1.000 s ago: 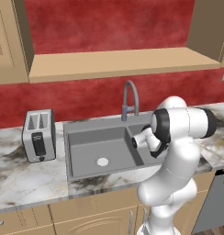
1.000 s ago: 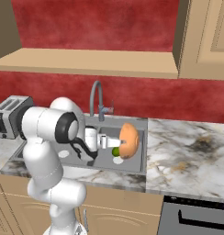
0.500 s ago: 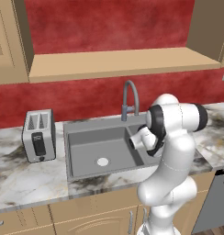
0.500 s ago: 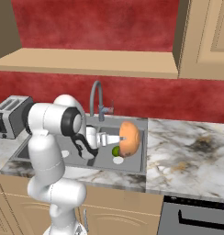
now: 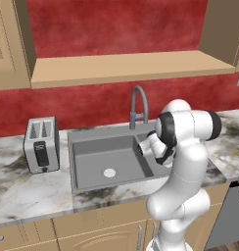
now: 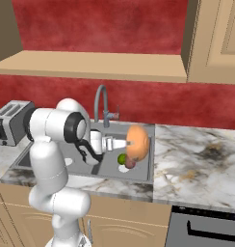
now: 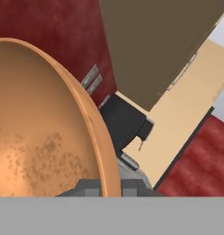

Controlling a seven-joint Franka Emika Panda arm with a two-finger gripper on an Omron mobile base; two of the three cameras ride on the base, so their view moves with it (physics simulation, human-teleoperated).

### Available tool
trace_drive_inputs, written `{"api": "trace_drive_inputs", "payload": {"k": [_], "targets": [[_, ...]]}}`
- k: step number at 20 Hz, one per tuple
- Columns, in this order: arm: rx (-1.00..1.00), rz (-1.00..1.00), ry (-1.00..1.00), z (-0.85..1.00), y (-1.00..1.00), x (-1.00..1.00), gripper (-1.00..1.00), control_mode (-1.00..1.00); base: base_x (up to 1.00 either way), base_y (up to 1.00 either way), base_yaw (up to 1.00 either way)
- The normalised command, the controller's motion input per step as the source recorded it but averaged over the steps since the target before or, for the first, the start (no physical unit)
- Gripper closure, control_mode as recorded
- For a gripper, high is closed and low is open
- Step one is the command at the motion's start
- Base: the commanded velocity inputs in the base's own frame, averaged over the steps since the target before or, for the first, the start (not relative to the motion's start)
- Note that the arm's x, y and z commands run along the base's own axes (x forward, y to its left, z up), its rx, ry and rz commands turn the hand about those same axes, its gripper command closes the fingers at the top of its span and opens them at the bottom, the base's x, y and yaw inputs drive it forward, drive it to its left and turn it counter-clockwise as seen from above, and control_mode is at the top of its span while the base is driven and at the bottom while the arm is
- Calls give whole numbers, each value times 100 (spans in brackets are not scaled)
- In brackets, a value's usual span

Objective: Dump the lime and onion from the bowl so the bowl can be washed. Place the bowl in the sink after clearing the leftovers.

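The shallow orange-tan bowl [image 6: 137,143] is tipped on edge over the right-hand basin of the grey double-basin sink [image 5: 82,142], and the jaws of the gripper [image 6: 123,143] are pinched narrow on its rim; in the hand view the rim runs down between the two finger tips.

Against the views from a second ago, the arm has rolled further, the bowl stands steeper, and the onion has come into view. The small bright green lime [image 6: 122,158] and the small dark purple-red onion [image 6: 130,164] now sit low in the basin just below the bowl's lower edge, touching or nearly touching each other. In the hand view the bowl's glossy inside [image 7: 36,151] looks bare.

So the dumping part looks done. What remains, by my reading, is lowering the bowl into the sink and releasing it.
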Motion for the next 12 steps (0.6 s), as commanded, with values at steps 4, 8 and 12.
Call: {"api": "trace_drive_inputs", "payload": {"k": [4,8,12], "targets": [[0,-5,0,42,-21,-5,100,-100,0,0,0],[4,-1,0,35,-6,-30,100,-100,0,0,0],[21,1,-2,29,0,-57,100,-100,0,0,0]]}}
